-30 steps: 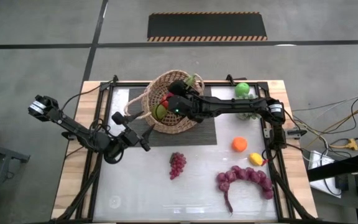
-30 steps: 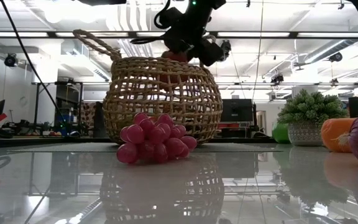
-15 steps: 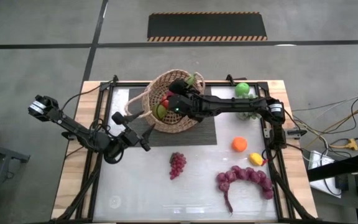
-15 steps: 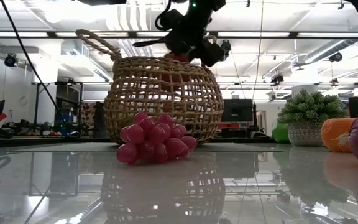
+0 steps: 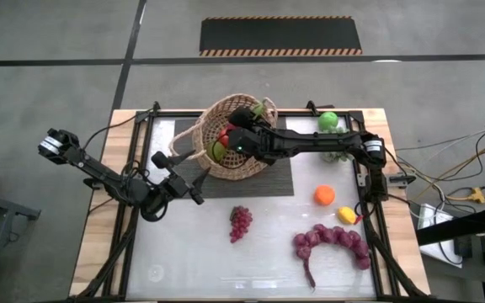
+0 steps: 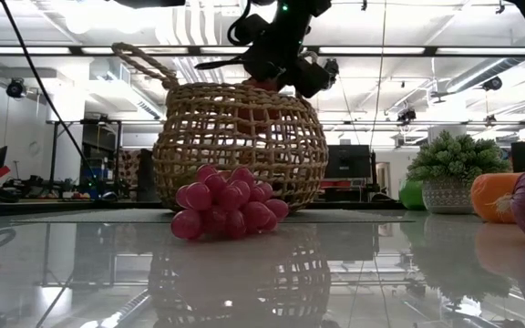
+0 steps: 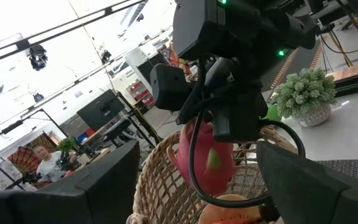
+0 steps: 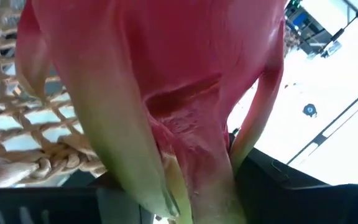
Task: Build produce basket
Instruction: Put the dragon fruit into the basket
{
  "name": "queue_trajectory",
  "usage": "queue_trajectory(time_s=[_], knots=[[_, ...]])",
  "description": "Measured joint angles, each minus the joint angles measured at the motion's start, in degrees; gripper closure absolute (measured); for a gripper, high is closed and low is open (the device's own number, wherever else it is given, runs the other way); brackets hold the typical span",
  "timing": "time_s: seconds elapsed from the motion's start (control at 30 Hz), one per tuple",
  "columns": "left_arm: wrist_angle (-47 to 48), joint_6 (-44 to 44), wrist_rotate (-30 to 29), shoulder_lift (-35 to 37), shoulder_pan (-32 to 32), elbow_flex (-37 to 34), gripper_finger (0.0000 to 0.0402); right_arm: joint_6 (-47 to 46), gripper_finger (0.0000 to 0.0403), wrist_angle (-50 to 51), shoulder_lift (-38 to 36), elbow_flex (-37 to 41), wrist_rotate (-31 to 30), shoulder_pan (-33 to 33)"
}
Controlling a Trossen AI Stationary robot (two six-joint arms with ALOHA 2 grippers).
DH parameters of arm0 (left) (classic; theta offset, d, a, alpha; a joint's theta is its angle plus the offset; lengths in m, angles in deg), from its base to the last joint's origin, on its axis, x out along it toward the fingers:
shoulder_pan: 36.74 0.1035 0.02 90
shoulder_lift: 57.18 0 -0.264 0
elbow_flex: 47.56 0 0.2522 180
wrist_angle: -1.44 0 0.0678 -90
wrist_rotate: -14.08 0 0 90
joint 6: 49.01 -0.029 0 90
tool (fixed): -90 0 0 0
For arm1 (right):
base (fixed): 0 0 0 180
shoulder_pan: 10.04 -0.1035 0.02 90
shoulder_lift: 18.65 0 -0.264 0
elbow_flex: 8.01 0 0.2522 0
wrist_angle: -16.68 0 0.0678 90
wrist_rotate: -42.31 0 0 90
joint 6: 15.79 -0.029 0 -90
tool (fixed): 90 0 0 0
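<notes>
Several fruits already lie in the basket (image 5: 226,126), over whose mouth the right end effector (image 7: 213,134) pinches a pink dragon fruit (image 7: 207,158), while grapes (image 5: 240,222), orange (image 5: 324,195) and lemon (image 5: 346,215) wait on the bench (image 5: 192,252); the left end effector (image 5: 194,192), spread, waits nearby.

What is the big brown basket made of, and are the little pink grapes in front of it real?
The round tan woven basket looks like wicker: matte, straw-coloured strands twisted into an open lattice you can see through. The pink grape bunch is probably plastic, not real: every ball is smooth, evenly coloured and a bit glossy. The pink dragon fruit held by the right gripper over the basket looks like moulded plastic too.
</notes>
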Motion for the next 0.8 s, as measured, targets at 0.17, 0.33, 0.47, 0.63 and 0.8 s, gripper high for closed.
queue_trajectory(time_s=[0.17,0.33,0.47,0.63,0.8], knots=[[0.0,0.0,0.0,0.0,-0.02,-0.02,0.0097,-0.39,0.0241,-0.85,0.0,0.0,3.15,-0.02],[0.02,-0.01,0.01,0.0,0.0,-0.04,0.0097,-0.18,0.0195,-0.87,0.0,0.0,3.16,0.0],[0.0,-0.02,0.0,0.0,0.01,-0.09,0.0097,-0.2,0.0167,-0.87,0.0,0.0,3.13,-0.02],[0.02,-0.02,0.0,0.0,0.01,-0.04,0.0097,-0.31,0.0164,-0.74,0.0,-0.88,2.91,-0.35],[0.03,-0.02,0.01,0.0,0.01,-0.08,0.0097,-4.05,0.0167,-1.2,0.0,-3.33,-0.09,-1.06]])
